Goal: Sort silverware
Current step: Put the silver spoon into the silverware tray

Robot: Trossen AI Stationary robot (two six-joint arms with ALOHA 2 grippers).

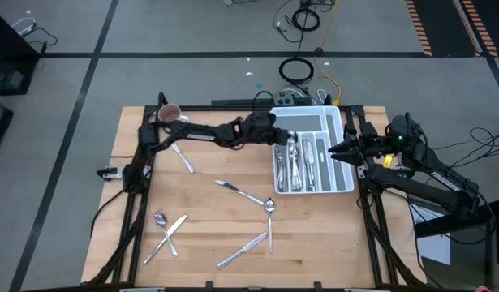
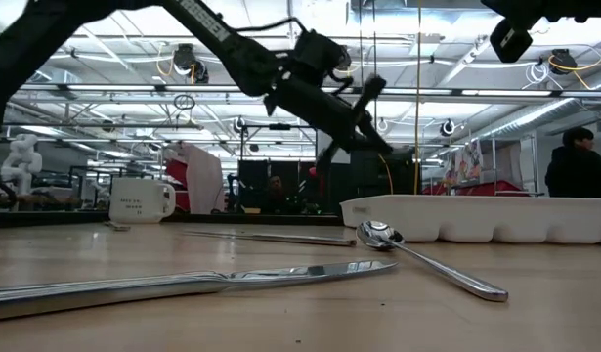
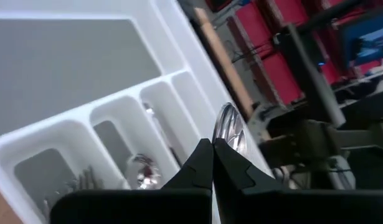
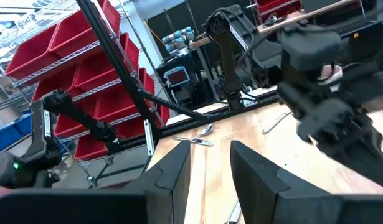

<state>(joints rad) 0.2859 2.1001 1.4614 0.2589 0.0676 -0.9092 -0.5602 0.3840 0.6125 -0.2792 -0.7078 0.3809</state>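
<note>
Silverware lies in two places: sorted pieces in the white divided tray [image 1: 343,154] at the table's far right, and loose pieces on the wooden table [image 1: 208,211]. Loose items: a knife [image 1: 182,158] near the left arm's base, a knife [image 1: 237,191] and spoon [image 1: 269,212] mid-table, a crossed spoon and knife [image 1: 165,231] at front left, and a knife [image 1: 243,250] at front centre. A white mug [image 2: 141,200] stands at the far left corner.

Left gripper [image 3: 213,163] reaches over the tray's compartments, fingers pinched together on a spoon [image 3: 230,127], whose bowl projects beyond the tips. Forks and a spoon already lie in the compartments below.

Right gripper [image 4: 210,165] waits above the tray's right part, fingers parted, holding nothing.
</note>
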